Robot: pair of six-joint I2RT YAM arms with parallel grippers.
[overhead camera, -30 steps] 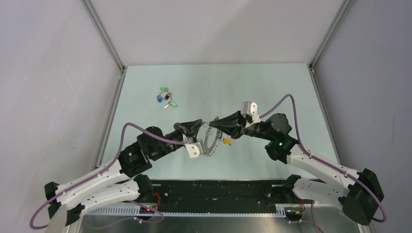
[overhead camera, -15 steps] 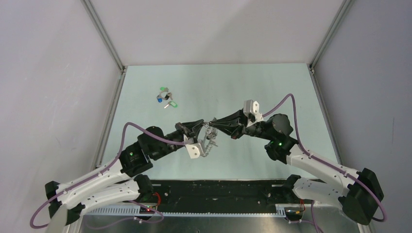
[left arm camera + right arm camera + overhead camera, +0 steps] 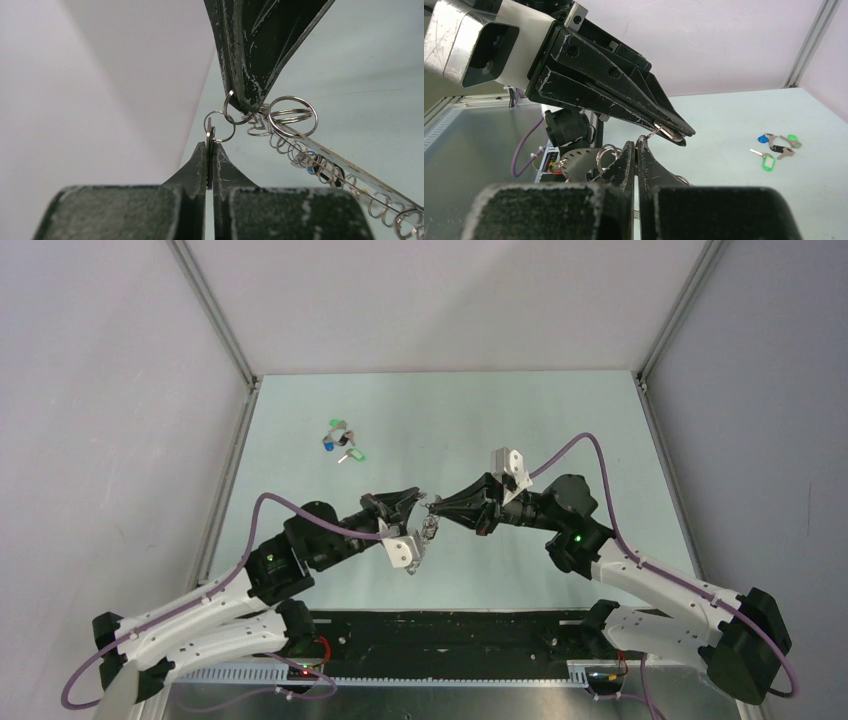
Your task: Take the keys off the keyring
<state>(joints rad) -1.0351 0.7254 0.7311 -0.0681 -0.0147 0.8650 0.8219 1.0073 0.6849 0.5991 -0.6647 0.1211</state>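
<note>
Both grippers meet tip to tip in mid-air above the table. My left gripper (image 3: 424, 501) (image 3: 210, 146) is shut on a thin silver and black key (image 3: 210, 134). A small split ring (image 3: 220, 127) runs through the key's head. My right gripper (image 3: 433, 506) (image 3: 635, 146) is shut on a small wire loop linked to that ring. The grey keyring (image 3: 424, 535) (image 3: 350, 167) (image 3: 574, 162) hangs tilted below them. Its rim is fringed with loops, and a blue tag (image 3: 311, 155) shows among them. The left fingers (image 3: 624, 100) cross just above my right tips.
Several loose keys with green, blue and black tags (image 3: 340, 440) (image 3: 776, 149) lie on the pale green table (image 3: 520, 420) at the far left. A metal frame post (image 3: 215, 315) and grey walls border the table. A larger split ring (image 3: 292, 115) hangs on the keyring.
My right gripper has shifted left and slightly down toward the left gripper. The keyring has swung left under the left gripper and turned edge-on. The yellow tag seen earlier no longer shows.
</note>
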